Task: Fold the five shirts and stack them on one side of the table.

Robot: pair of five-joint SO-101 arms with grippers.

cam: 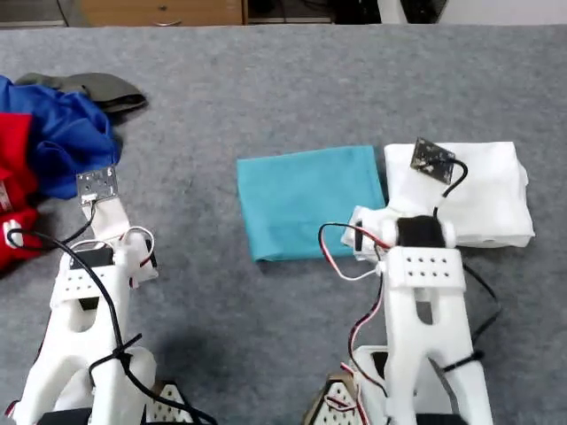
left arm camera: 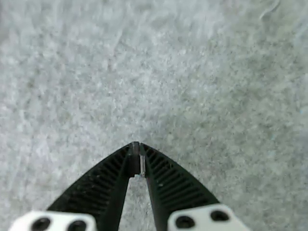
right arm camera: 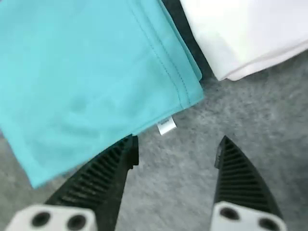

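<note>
A folded teal shirt lies mid-table, and a folded white shirt lies just right of it. Unfolded shirts sit piled at the left edge: blue, red and dark grey. My right gripper is open, hovering over the grey cloth at the near corner of the teal shirt, close to its small white tag; the white shirt lies beyond. My left gripper is shut on nothing above bare table, near the pile of shirts.
The grey felt table has open room at the back and between the two arms. A wooden cabinet stands behind the far edge. Loose wires hang off both arms.
</note>
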